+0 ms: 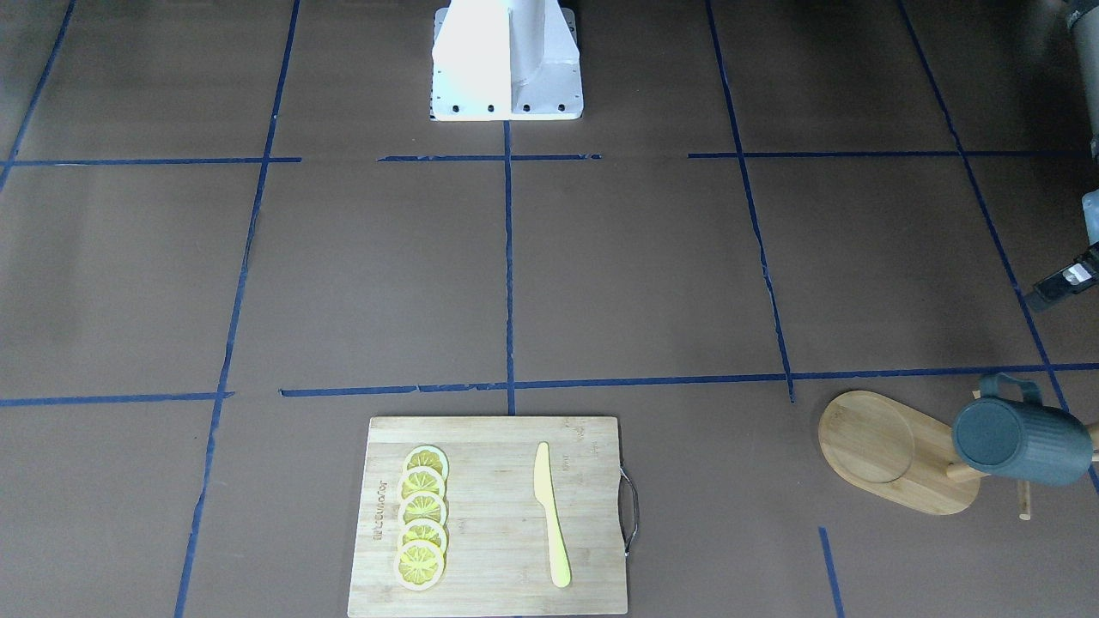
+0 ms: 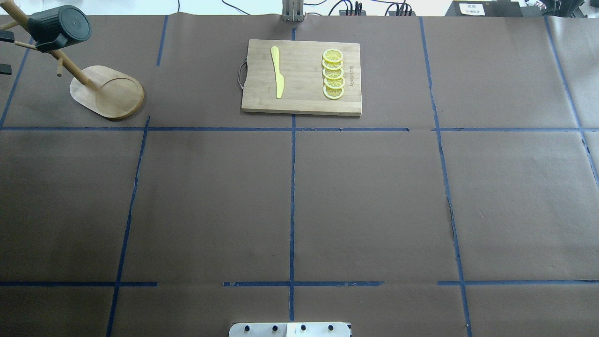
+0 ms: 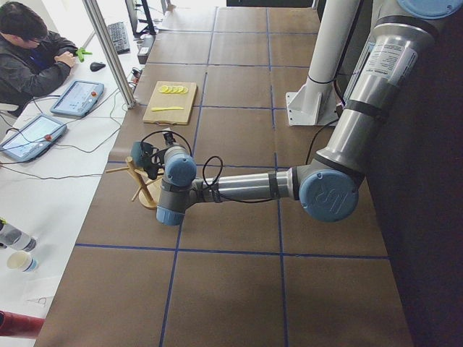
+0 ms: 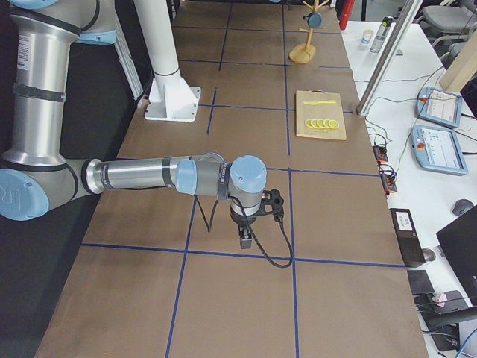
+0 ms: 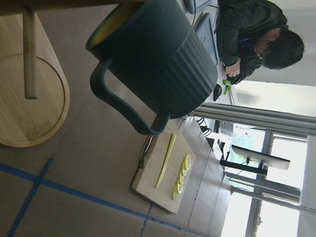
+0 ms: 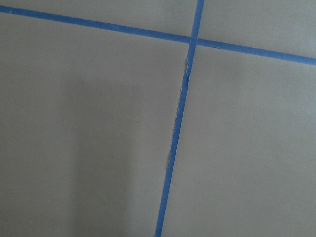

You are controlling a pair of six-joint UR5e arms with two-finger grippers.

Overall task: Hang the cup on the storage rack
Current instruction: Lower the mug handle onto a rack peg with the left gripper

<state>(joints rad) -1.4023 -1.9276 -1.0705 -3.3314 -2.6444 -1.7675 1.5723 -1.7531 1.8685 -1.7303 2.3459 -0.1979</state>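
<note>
"Logging cup [image 1: 1017,442]. Location, build?"

"Far left of the table, lying sideways up on the rack [image 1: 867,446], mouth toward the post. The handle loop is empty in the left wrist view, so the cup seems slipped mouth-first over a peg. Ribbed teal outside, yellow inside, probably glazed and slick. Rack: pale bamboo, flat oval base, round post, thin dowels."

"Grippers?"

"Left gripper [image 3: 154,160] is just beside the cup; jaws wide open. Right gripper [image 4: 244,237] is near right, over bare paper; jaws not clearly shown, cannot tell."

"Hazards?"

"A slick cup on a smooth dowel may slide off. Its weight sits high, toward the base's end, so a careless nudge from the left arm could tip the rack."

"Other stock?"

"Board [image 1: 498,515], far centre: yellow knife [image 1: 549,515], five lemon slices [image 1: 422,515]."
</note>
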